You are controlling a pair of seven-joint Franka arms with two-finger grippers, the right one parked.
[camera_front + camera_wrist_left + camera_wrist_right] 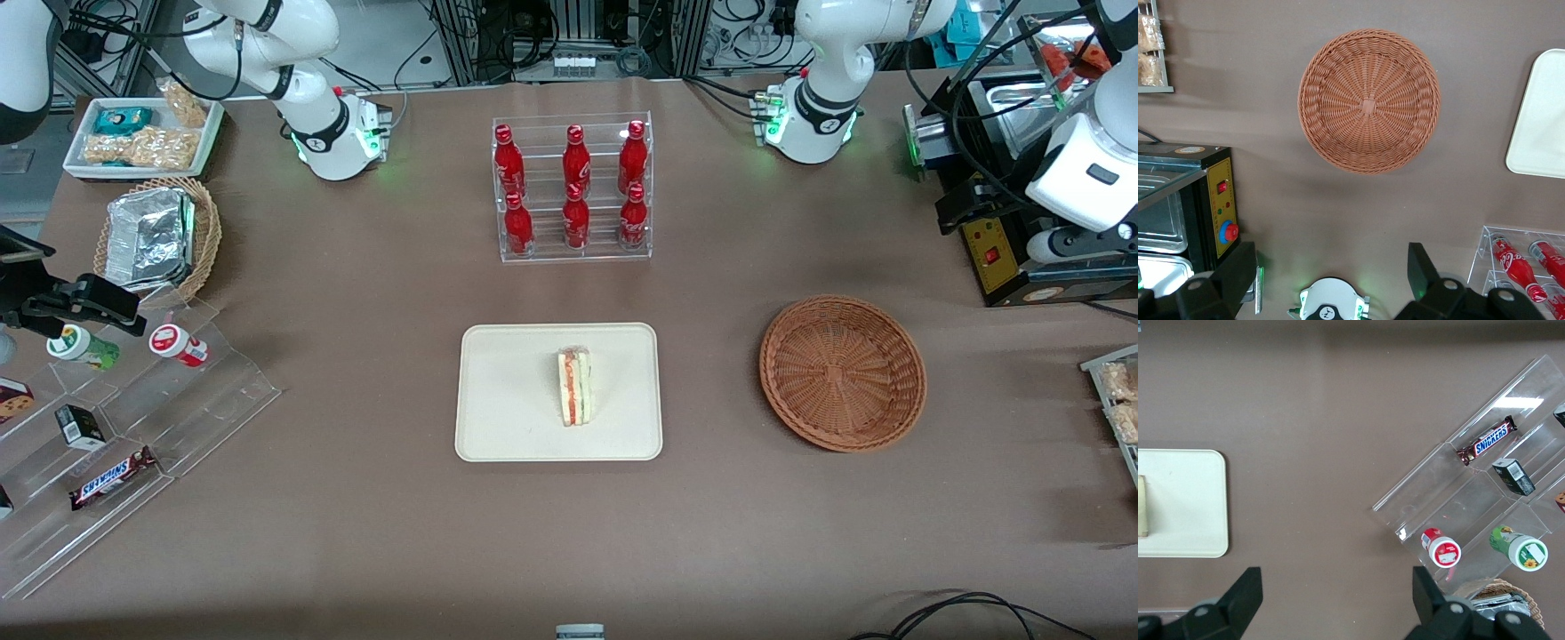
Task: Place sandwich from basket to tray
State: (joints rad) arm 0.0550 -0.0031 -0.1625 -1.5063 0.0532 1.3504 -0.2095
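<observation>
**Sandwich on the tray, basket bare: the job looks done**

Since the sandwich (574, 387) stands on its edge on the cream tray (498, 427), near the tray's middle, and nothing grips it, the placing itself appears finished. I judge that little or nothing is left of the task beyond the working arm going to rest.

The gripper (1331, 283) hangs high above the table at the working arm's end, well apart from the sandwich. In the left wrist view its two dark fingers (1238, 273) stand wide apart with nothing between them, so it is spread and carries nothing. It looks down on the reddish-brown basket (1368, 100) from well above.

As for the containers:

- The basket holds nothing; its woven floor shows bare in both the front and left wrist views. It sits beside the tray, toward the working arm's end, close but not touching.
- The tray bears only the sandwich, whose orange-red and green filling layers face the front camera.
- A clear rack (572, 187), farther from the front camera than the tray, holds six red bottles (575, 160) in two tiers.
- A lighter wicker basket (200, 240) toward the parked arm's end holds foil containers (147, 240).
- A small white tray (147, 133) near it holds snack packets.
- A stepped clear display (178, 400) carries small cups and a Snickers bar (111, 480).
</observation>
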